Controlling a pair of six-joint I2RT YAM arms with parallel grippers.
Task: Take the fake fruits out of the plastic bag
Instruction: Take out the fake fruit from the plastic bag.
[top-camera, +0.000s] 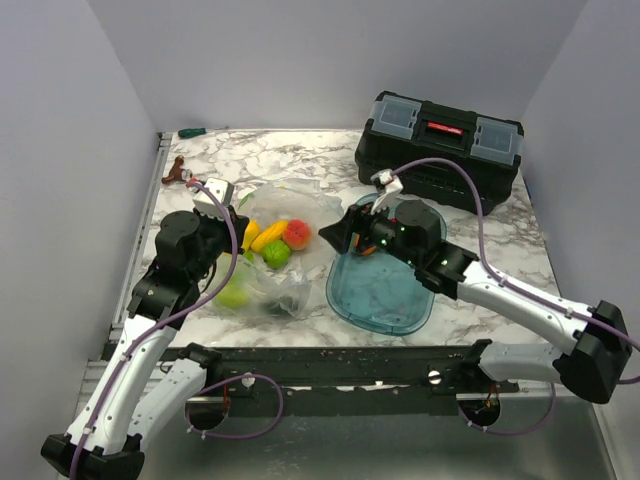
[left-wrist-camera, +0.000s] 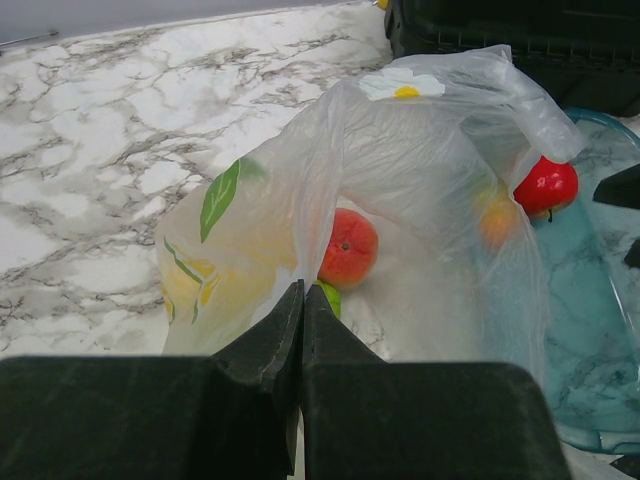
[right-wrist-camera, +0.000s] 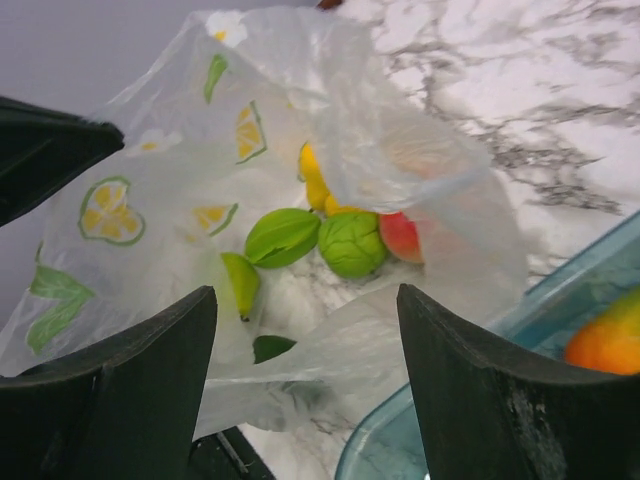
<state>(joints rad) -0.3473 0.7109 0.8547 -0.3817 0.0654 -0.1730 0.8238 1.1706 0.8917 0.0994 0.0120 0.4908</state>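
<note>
Grey-veined white marble is covering the table (top-camera: 500, 235), and plain grey walls are closing it in on three sides. On the left, the left gripper (left-wrist-camera: 301, 296) is pinching the film of the plastic bag (top-camera: 300, 200), its fingers pressed together. The bag is lying mid-table, holding a banana (top-camera: 268, 235), a peach (top-camera: 297, 233), a lime (top-camera: 276, 254) and a pear (top-camera: 232, 294). Just right of it, the right gripper (right-wrist-camera: 305, 300) is hovering spread wide, gripping nothing, by the left rim of a blue tray (top-camera: 400, 310). A black toolbox (top-camera: 440, 150) is sitting behind.
</note>
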